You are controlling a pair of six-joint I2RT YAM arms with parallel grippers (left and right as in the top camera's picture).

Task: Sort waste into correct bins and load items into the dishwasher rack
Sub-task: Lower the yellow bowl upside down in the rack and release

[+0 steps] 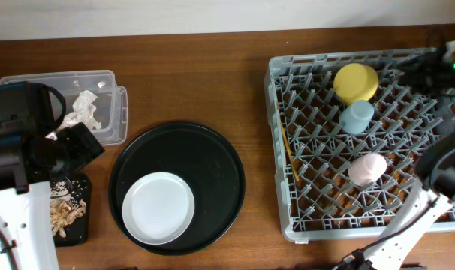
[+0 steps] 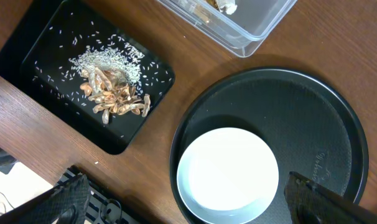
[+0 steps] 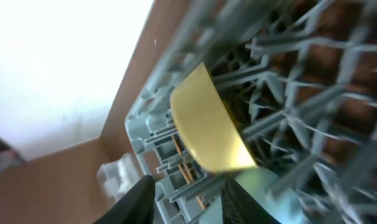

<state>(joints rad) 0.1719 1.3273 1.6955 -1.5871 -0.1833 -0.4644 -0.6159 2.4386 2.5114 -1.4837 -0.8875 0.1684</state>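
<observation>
Bowl (image 3: 207, 124) hugs rack's (image 3: 151, 134) corner edge; right gripper (image 3: 188, 202) slightly parted, empty; left gripper (image 2: 185, 186) spread wide, empty.

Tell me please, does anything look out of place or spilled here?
The pale grey plate sits alone on the round black tray, not in the dishwasher rack. Rice grains lie scattered, but inside the small black tray.
</observation>
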